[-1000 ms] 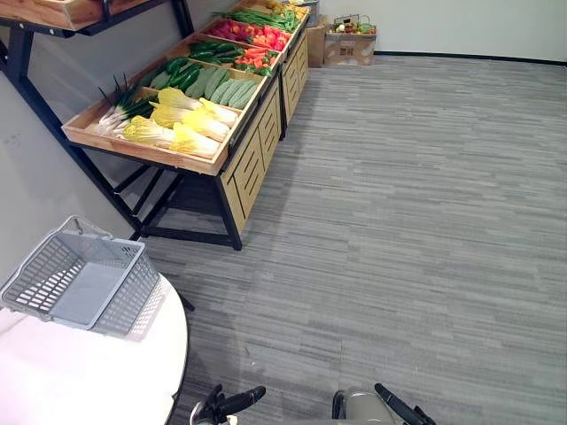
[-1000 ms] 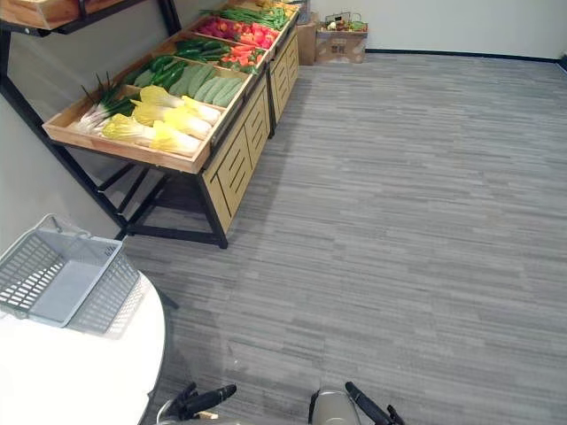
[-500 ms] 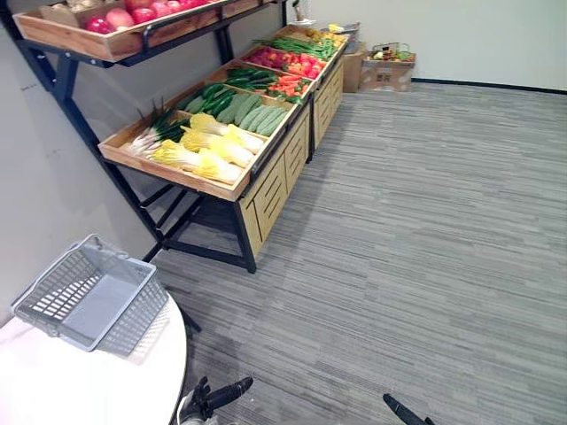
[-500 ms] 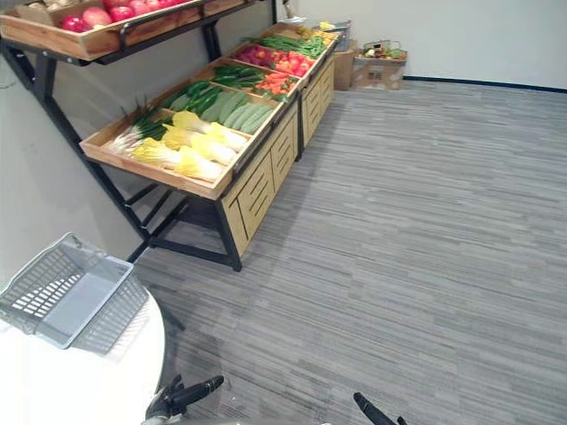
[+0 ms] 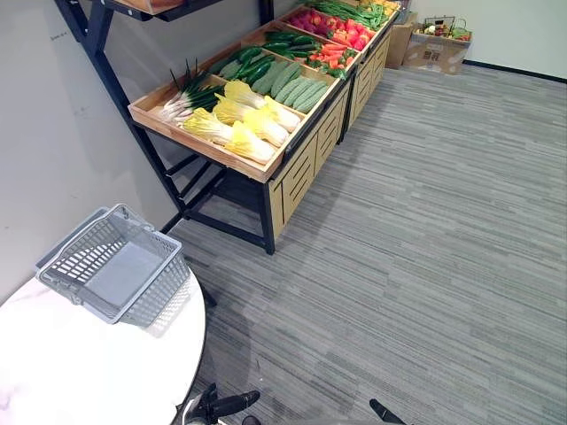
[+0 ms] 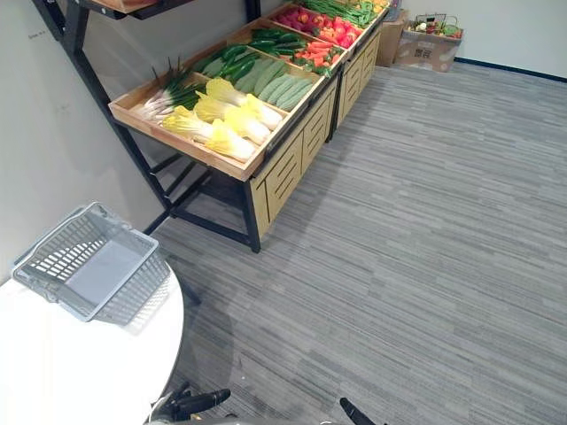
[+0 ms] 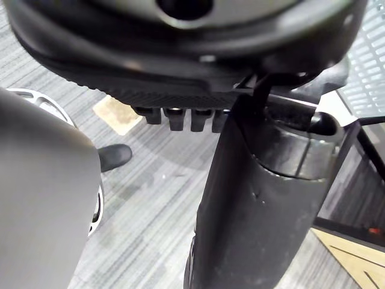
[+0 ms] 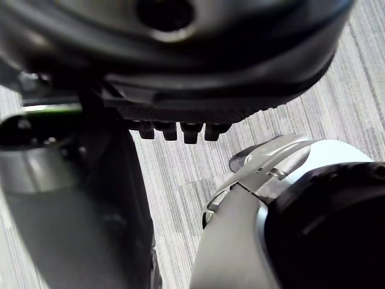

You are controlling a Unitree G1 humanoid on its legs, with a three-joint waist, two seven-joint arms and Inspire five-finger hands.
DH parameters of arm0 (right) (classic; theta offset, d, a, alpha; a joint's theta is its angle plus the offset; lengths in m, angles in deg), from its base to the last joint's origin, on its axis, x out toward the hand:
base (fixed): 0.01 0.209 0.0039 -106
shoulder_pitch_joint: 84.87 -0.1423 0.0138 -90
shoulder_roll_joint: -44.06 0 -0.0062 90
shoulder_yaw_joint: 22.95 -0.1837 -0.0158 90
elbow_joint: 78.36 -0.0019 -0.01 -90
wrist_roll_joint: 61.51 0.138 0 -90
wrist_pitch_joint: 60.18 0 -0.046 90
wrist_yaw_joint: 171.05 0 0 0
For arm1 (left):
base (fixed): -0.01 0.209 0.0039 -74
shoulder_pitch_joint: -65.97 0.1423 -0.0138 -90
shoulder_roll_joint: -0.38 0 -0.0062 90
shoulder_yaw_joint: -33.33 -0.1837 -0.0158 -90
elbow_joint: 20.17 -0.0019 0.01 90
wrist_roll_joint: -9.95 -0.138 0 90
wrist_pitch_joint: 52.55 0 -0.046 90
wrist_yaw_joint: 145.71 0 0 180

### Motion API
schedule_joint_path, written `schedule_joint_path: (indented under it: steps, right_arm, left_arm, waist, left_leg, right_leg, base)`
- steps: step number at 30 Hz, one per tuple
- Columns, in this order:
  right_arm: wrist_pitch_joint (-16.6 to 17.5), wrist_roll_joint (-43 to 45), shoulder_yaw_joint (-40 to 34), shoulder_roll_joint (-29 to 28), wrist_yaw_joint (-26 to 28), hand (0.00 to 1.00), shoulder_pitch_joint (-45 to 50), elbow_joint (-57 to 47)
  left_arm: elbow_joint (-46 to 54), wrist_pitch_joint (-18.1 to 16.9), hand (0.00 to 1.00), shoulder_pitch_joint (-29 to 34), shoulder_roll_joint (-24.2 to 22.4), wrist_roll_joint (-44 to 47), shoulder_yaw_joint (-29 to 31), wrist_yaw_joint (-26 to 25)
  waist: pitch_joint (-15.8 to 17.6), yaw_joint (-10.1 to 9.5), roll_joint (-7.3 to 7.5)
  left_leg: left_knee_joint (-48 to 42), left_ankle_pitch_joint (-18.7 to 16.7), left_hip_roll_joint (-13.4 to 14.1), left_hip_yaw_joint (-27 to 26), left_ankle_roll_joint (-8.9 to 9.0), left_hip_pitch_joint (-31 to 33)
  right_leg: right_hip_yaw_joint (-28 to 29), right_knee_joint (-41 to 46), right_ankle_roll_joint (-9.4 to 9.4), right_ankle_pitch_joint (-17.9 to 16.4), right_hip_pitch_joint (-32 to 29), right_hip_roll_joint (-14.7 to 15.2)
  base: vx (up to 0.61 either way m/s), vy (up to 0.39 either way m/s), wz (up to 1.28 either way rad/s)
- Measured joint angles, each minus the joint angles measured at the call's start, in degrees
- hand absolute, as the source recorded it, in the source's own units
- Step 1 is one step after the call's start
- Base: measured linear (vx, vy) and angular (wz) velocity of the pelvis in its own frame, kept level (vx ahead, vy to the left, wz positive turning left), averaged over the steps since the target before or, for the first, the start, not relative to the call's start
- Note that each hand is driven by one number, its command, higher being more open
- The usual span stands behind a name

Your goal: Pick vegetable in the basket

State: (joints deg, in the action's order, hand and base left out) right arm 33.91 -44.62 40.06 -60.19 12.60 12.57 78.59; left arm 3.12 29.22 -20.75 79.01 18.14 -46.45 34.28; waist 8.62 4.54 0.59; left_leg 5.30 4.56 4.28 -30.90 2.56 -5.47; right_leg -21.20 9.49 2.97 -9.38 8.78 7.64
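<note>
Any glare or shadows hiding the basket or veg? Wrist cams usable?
Left eye view: basket and vegetables evenly lit, no glare; basket throws a soft shadow on the table. Right eye view: deep shade under the stand. Wrist views: left hand and right hand dark, blocking much of the floor.

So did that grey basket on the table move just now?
No. The basket sits at the same far edge of the white table; the whole view shifted, so the camera moved.

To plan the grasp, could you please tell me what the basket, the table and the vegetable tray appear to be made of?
Basket: likely grey plastic, matt, moulded open lattice walls. Table: white, smooth, slightly glossy top, possibly stone or laminate. Vegetable tray: pale unpainted wood, plank edges visible.
</note>
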Motion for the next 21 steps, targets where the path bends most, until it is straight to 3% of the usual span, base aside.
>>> schedule_joint_path:
  steps: [2,4,5,6,7,8,9,10,11,15,17,18,19,20,21]
  right_arm:
    - [-0.1,0.0,1.4,0.5,0.0,1.00,-0.1,0.0]
    - [-0.3,0.0,1.5,0.8,-0.2,1.00,0.5,0.0]
    - [-0.3,0.0,1.7,0.9,-0.2,1.00,0.7,0.0]
    - [-0.3,0.2,1.6,0.8,-0.2,1.00,0.7,-0.4]
    - [-0.2,0.1,1.7,0.6,-0.1,1.00,0.8,-1.6]
    - [0.0,0.2,1.9,0.6,-0.1,1.00,0.8,-2.7]
    - [0.0,0.1,2.2,0.3,-0.1,1.00,0.8,-3.2]
    - [0.1,0.3,3.5,-0.1,0.2,1.00,0.9,-3.8]
    - [0.2,0.7,3.3,-0.2,0.7,1.00,1.0,-3.8]
    - [0.3,1.2,3.8,-0.1,0.8,1.00,1.2,-3.9]
    - [0.4,1.2,5.5,0.0,0.8,1.00,1.2,-4.0]
    - [0.6,1.2,7.6,0.2,0.7,1.00,1.3,-4.0]
    - [0.6,1.2,8.4,0.0,0.6,1.00,1.7,-3.9]
    - [0.5,1.3,8.6,-1.0,0.5,1.00,2.4,-3.6]
    - [0.3,1.2,8.5,-0.5,0.5,1.00,2.4,-3.5]
  left_arm:
    - [0.0,0.0,1.00,0.0,-0.1,0.0,-0.5,0.2]
    - [0.0,-0.1,1.00,0.1,-0.4,0.0,-1.0,0.4]
    - [0.2,-0.3,1.00,0.1,-0.2,0.1,-1.5,0.3]
    - [0.3,-0.4,1.00,0.1,0.0,0.2,-1.7,0.3]
    - [0.3,-0.5,1.00,0.0,0.4,0.2,-2.3,0.1]
    - [0.3,-0.5,1.00,-0.1,0.4,0.2,-2.6,-0.1]
    - [0.3,-0.5,1.00,-0.1,0.6,0.2,-2.6,-0.1]
    - [0.4,-0.5,1.00,-0.1,0.6,0.2,-2.4,-0.5]
    - [0.6,-0.5,1.00,-0.1,0.5,0.2,-1.6,-0.4]
    - [1.7,-0.5,1.00,0.6,-0.5,0.1,2.7,-0.7]
    - [2.0,-0.5,1.00,0.7,-1.1,0.1,4.2,-0.7]
    - [2.5,-0.5,1.00,0.9,-1.5,0.0,5.1,-0.7]
    - [2.7,-0.5,1.00,1.0,-1.5,0.0,5.6,-0.7]
    - [2.7,-0.4,1.00,1.2,-0.9,-0.8,7.3,-0.6]
    - [2.5,-0.5,1.00,1.2,-1.4,-1.2,7.6,-0.7]
  waist:
    - [0.3,0.02,-0.39]
    - [0.7,0.08,-0.70]
    - [0.9,0.00,-0.24]
    - [1.1,-0.08,0.08]
    - [1.2,-0.11,0.68]
    - [1.3,-0.11,0.11]
    - [1.2,-0.11,0.21]
    - [1.3,-0.34,0.13]
    - [1.4,-0.72,0.00]
    - [1.3,-1.34,-0.39]
    - [1.2,-1.41,-0.56]
    - [0.7,-1.53,0.36]
    - [0.1,-1.72,1.45]
    - [-1.4,-2.17,3.78]
    - [-1.3,-2.20,2.95]
  left_leg:
    - [0.1,0.2,-0.1,2.6,-0.40,0.3]
    - [0.1,-0.8,-0.4,7.3,-1.84,0.1]
    - [0.1,-1.3,-1.5,10.5,-2.38,-0.1]
    - [0.1,-1.4,-2.2,11.9,-2.59,-0.3]
    - [0.1,-1.4,-3.2,15.0,-3.19,-0.6]
    - [0.1,-1.3,-3.8,17.9,-4.30,-0.7]
    - [0.1,-1.4,-3.9,19.3,-4.75,-0.7]
    - [0.1,-1.4,-3.8,21.6,-5.04,-0.6]
    - [0.0,-1.4,-3.8,23.9,-5.18,-1.1]
    - [-1.2,-2.3,-2.5,28.9,-4.95,-1.3]
    - [-3.2,-3.9,-1.3,31.2,-3.51,0.0]
    - [-4.7,-5.1,-1.4,32.4,-2.26,1.4]
    - [-4.7,-5.5,-2.0,32.4,-1.94,1.7]
    - [-4.6,-6.0,-2.5,31.3,-0.67,1.6]
    - [-4.9,-6.3,-1.9,31.2,0.16,1.5]
  right_leg:
    - [-1.9,4.9,0.17,-0.1,-0.7,0.6]
    - [-4.1,16.8,0.49,-0.1,-3.4,3.2]
    - [-3.6,25.3,2.42,1.1,-5.6,5.9]
    - [-2.7,29.4,3.05,2.5,-6.8,7.2]
    - [0.8,36.7,1.06,6.6,-9.8,8.4]
    - [6.3,42.2,-0.01,9.4,-12.9,8.1]
    - [8.8,43.0,-0.14,7.2,-13.7,7.2]
    - [12.5,42.0,0.47,3.1,-14.6,5.5]
    - [15.8,39.7,1.24,1.1,-14.9,4.6]
    - [21.9,28.1,2.82,-1.5,-14.7,2.4]
    - [25.2,19.6,3.04,-1.6,-14.5,-0.1]
    - [26.9,11.7,3.54,-0.2,-13.5,-1.0]
    - [27.2,9.5,3.30,1.8,-13.1,-0.6]
    - [25.2,7.4,3.83,-0.3,-11.3,1.3]
    - [23.6,7.3,3.62,-0.5,-10.9,0.9]
  base:
    - [-0.06,0.000,0.61]
    - [-0.05,0.072,1.29]
    - [-0.04,0.091,1.45]
    - [-0.03,0.058,1.45]
    - [-0.03,0.020,1.40]
    - [-0.03,0.007,1.38]
    - [-0.02,-0.001,1.31]
    - [0.00,-0.010,1.22]
    - [0.03,-0.029,1.21]
    - [0.01,-0.067,0.72]
    - [0.04,-0.230,0.65]
    - [0.08,-0.268,0.53]
    - [0.12,-0.360,0.73]
    - [0.10,-0.255,0.55]
    - [0.11,-0.274,0.70]
